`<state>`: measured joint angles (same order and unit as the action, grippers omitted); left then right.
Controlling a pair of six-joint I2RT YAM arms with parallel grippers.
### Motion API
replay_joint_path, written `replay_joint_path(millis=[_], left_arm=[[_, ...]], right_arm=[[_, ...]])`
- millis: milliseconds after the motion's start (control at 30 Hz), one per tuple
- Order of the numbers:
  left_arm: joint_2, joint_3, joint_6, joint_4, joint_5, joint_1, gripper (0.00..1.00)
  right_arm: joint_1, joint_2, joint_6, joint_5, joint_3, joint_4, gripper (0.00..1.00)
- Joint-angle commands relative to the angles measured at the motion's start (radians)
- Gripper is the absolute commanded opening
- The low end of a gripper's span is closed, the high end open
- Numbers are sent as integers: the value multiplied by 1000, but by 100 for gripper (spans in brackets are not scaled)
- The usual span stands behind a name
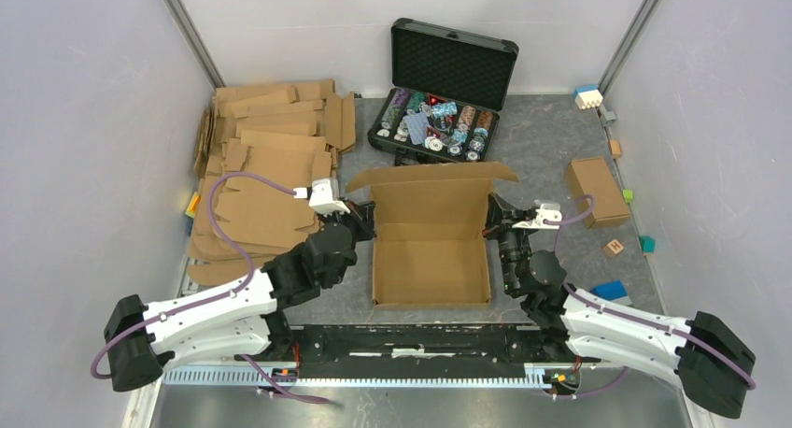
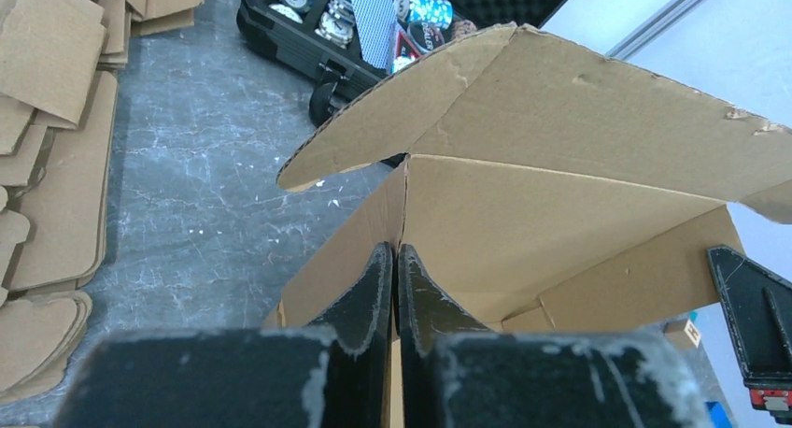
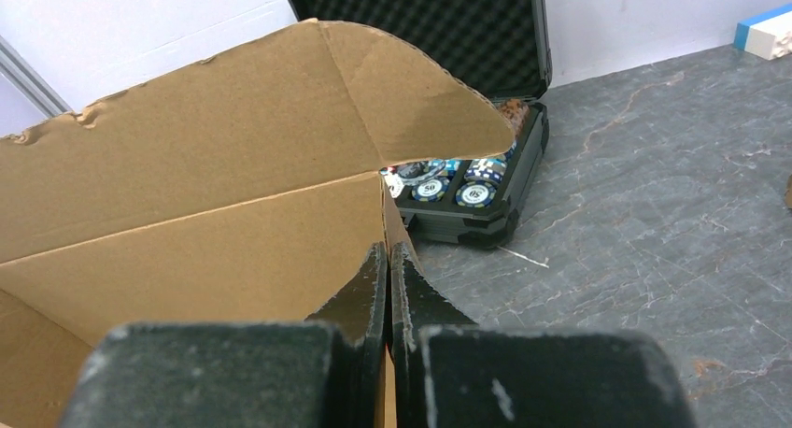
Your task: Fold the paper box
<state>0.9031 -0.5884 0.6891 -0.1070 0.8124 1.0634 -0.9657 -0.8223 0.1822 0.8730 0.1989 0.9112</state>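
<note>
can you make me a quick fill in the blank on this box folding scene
The left gripper and the right gripper are each ____ on a side wall of the paper box.
Beyond the box, the black case stands open and holds poker ____.
The stack of flat cardboard sheets lies on the robot's ____ side.
Missing words: shut; chips; left

matt corrugated paper box [image 1: 431, 260], foam-lined case [image 1: 453, 65]
</note>
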Motion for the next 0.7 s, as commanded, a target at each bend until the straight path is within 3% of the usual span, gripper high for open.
replay_joint_path(millis=[0,333,467,600,667], left_arm=[[8,1,79,98,-85,47,7],[-47,-32,47,235,-95,67,8],[-13,-74,41,289,-110,68,8],[-10,-84,46,320,-119,68,8],[-17,-75,44,320,-115,70,8]], right_arm=[[-34,32,102,-101,-8,-191,0],[-36,151,119,-125,-38,-313,0],[-36,154,72,-217,6,-397,1],[-35,170,89,-264,79,-561,15],[-36,185,124,-240,110,-642,32]])
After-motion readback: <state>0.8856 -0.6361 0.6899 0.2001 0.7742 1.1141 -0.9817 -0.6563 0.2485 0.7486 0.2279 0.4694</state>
